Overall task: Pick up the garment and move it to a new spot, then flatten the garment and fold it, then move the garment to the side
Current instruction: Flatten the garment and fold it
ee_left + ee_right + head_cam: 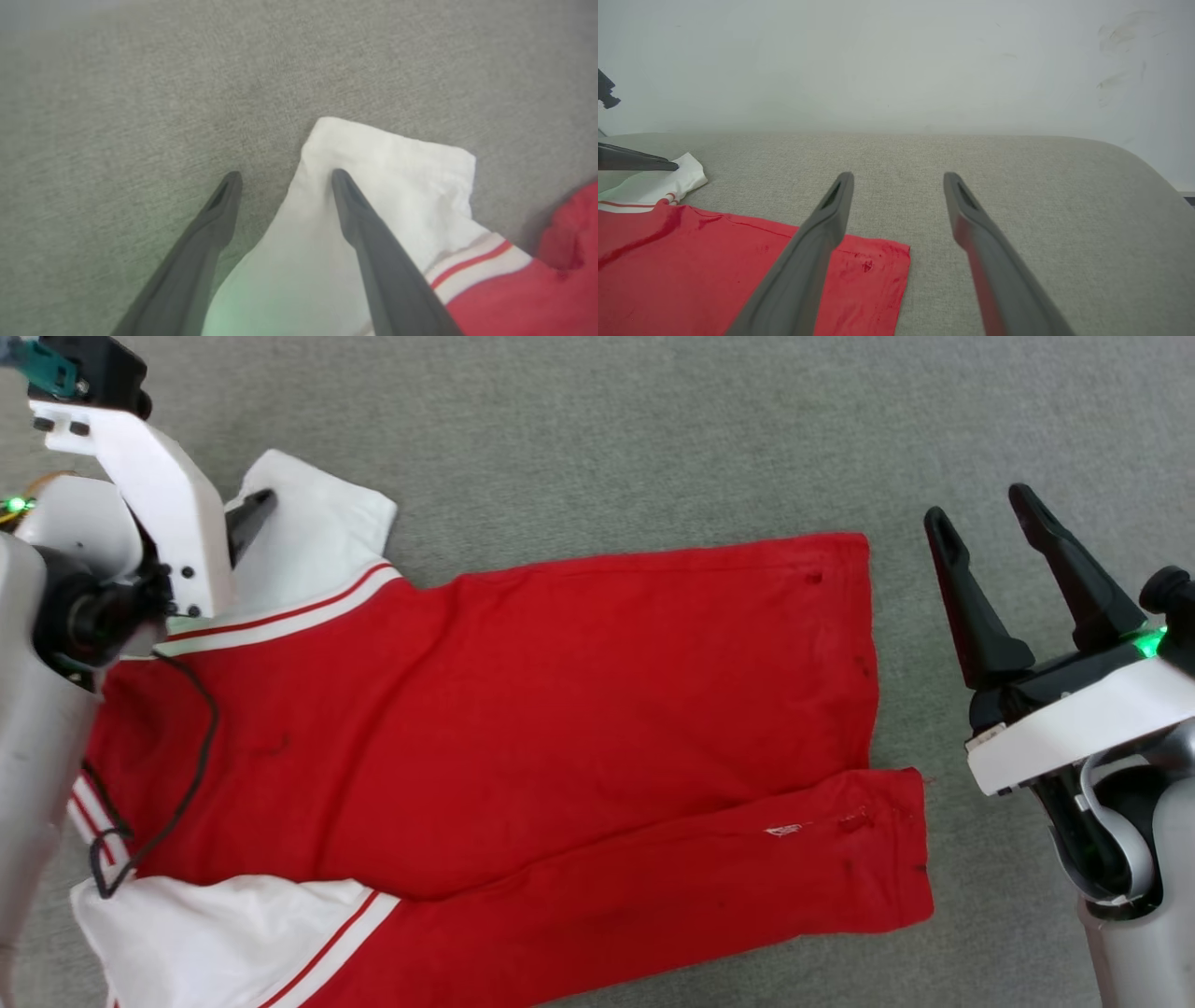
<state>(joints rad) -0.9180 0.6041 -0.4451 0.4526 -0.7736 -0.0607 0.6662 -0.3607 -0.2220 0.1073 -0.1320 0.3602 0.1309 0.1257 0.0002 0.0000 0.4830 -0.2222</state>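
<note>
The red garment (560, 709) lies spread on the grey surface with its plain back up, and its near long edge is folded over into a strip (672, 868). Its white sleeves with striped trim are at the left. My left gripper (285, 176) is open at the far sleeve (397, 163): one finger (355, 219) rests on the white cloth, the other is over bare surface. That finger (250, 515) also shows in the head view. My right gripper (980, 509) hangs open and holds nothing, just right of the garment's hem (878, 261).
The grey padded surface (653, 439) stretches beyond the garment on all sides. A pale wall (896, 65) rises behind it, and the surface's rounded edge (1148, 163) curves at the right. A black cable (201, 747) from my left arm drapes over the garment's shoulder.
</note>
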